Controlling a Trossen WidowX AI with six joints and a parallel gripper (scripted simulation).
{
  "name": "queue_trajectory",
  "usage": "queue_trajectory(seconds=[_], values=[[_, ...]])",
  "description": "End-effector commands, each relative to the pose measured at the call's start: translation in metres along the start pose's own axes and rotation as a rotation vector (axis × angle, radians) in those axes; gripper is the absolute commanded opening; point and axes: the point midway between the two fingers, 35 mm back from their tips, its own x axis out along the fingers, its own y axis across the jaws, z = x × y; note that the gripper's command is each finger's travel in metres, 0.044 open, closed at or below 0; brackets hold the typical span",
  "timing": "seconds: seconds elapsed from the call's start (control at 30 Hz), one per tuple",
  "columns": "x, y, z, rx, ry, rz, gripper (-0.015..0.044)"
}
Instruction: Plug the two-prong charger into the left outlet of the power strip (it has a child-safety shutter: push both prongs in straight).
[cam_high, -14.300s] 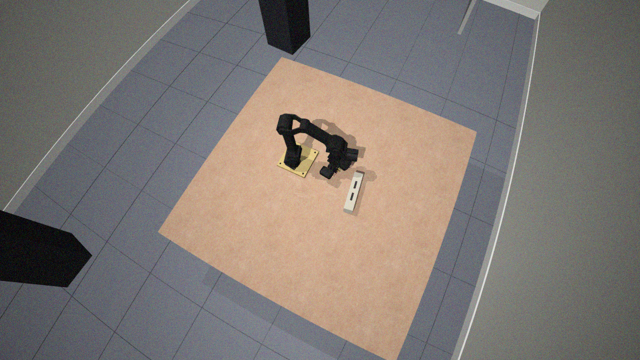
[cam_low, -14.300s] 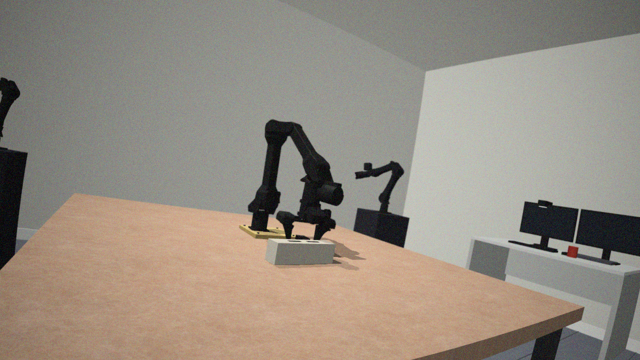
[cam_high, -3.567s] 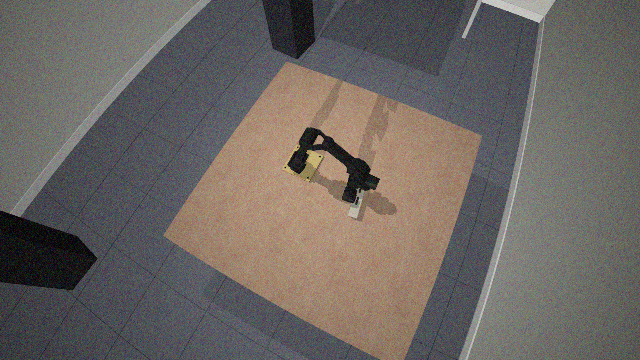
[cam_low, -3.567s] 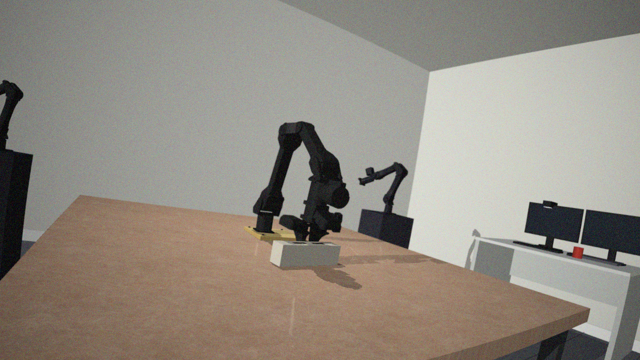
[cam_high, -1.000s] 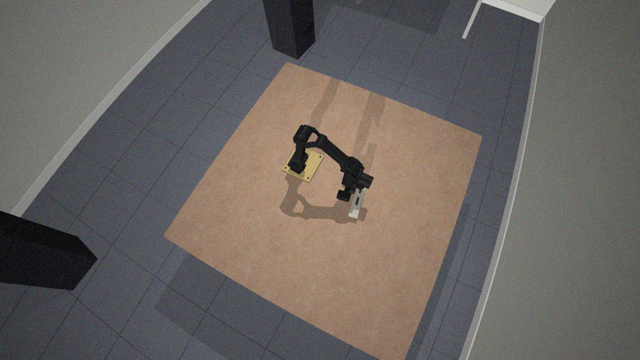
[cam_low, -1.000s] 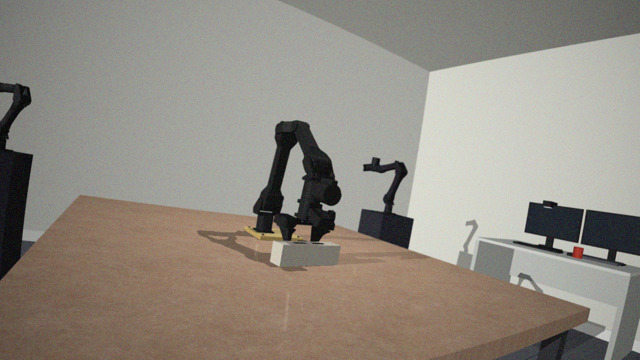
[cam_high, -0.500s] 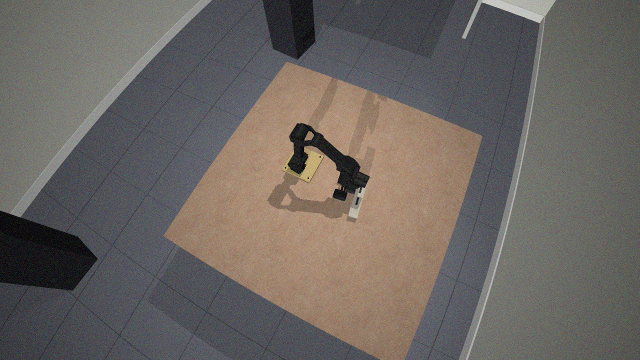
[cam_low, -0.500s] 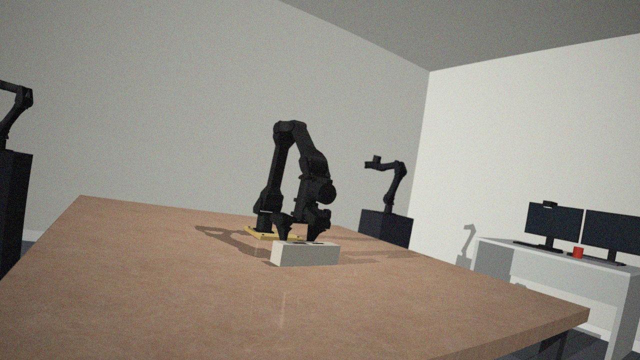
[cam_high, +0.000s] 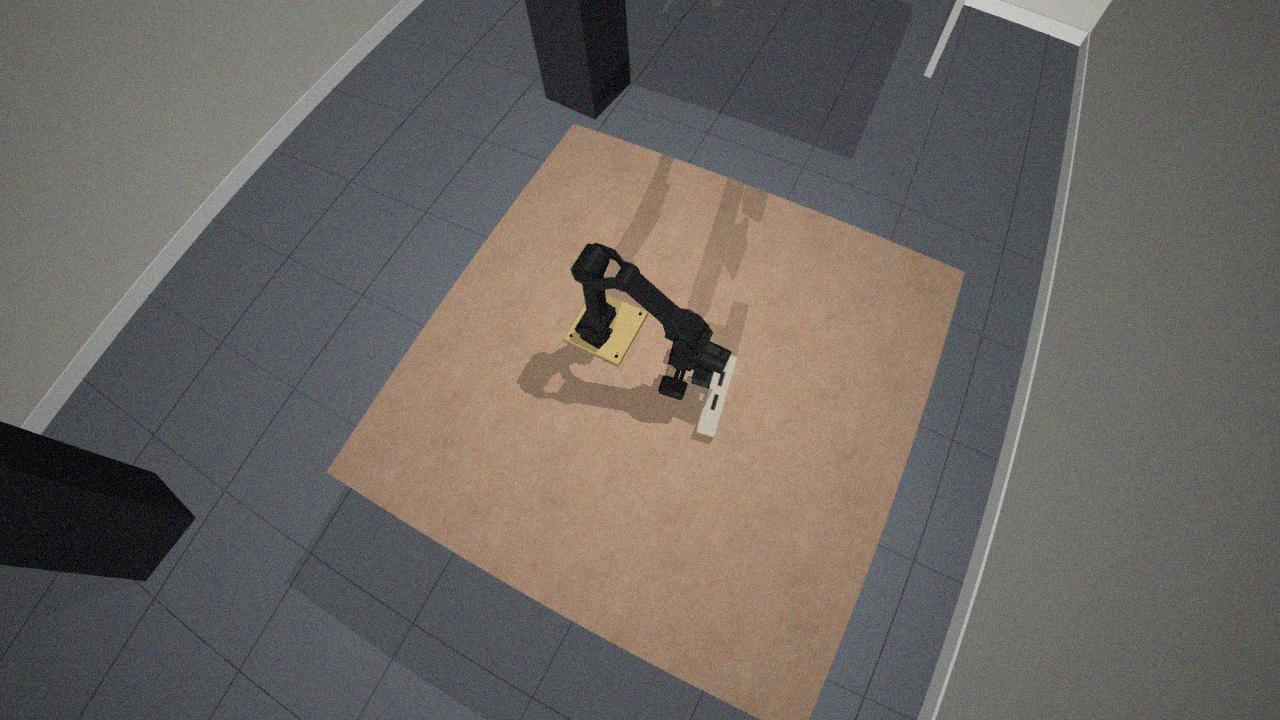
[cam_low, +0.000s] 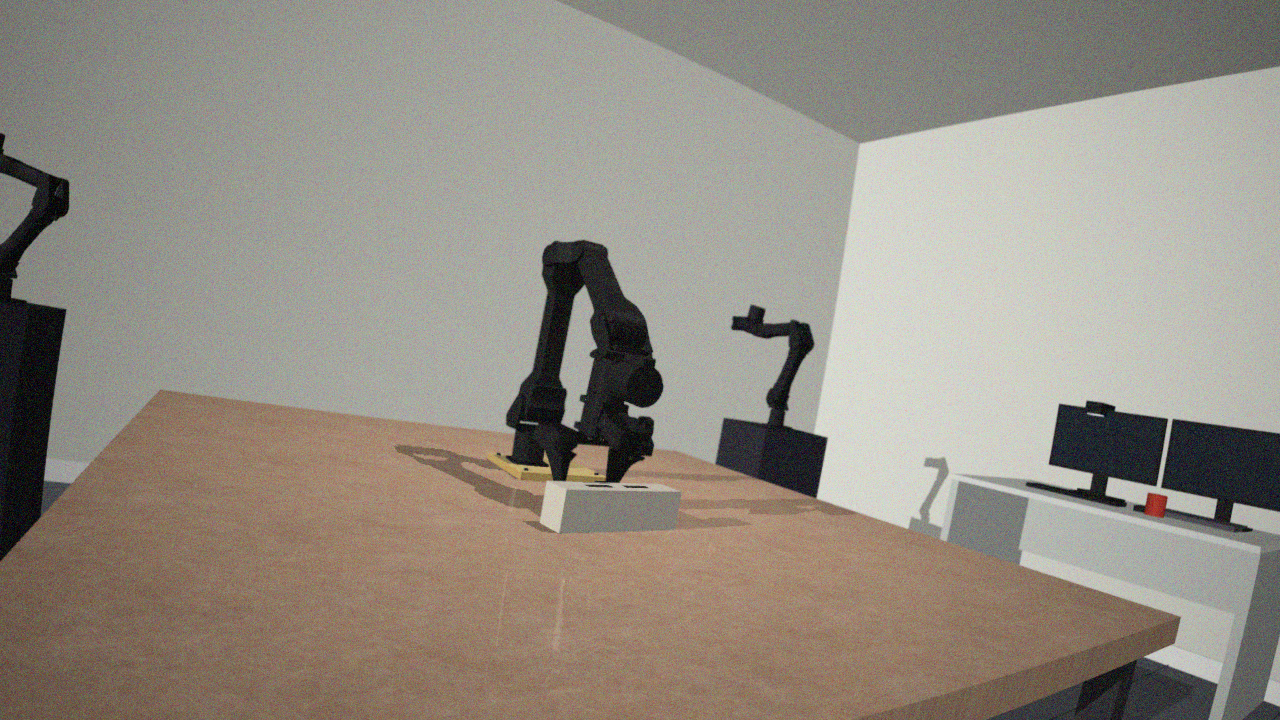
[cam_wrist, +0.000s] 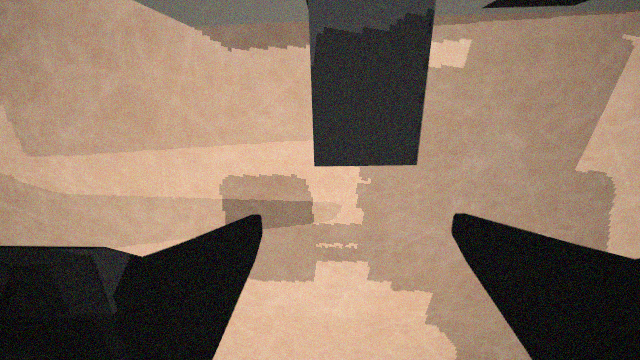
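The charger (cam_wrist: 370, 105) shows in the wrist view as a dark upright block at the top centre, beyond the fingertips and apart from them. Its prongs do not show. My gripper (cam_wrist: 355, 223) (cam_low: 588, 474) is open and empty, with its fingers low behind the power strip in the exterior view. The power strip (cam_high: 707, 424) (cam_low: 613, 511) is a pale long block on the table, with dark outlet slots in its top. The arm partly covers its far end in the top view. The exterior view does not show the charger, and I cannot make it out in the top view.
The arm's yellow base plate (cam_high: 631, 329) is on the table (cam_high: 572, 501) (cam_low: 358, 582), to the upper left of the strip in the top view. Two other arms on dark stands and a desk with monitors and a red cup (cam_low: 1155, 505) are off the table.
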Motion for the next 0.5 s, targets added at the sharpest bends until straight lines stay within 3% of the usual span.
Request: queue_trajectory(seconds=[0.0, 0.13, 0.47], values=[[0.001, 0.000, -0.006, -0.005, -0.003, 0.000, 0.0440], [-0.004, 0.000, -0.002, 0.012, -0.034, -0.007, 0.0440], [-0.074, 0.001, 0.010, 0.199, -0.562, -0.051, 0.0440]])
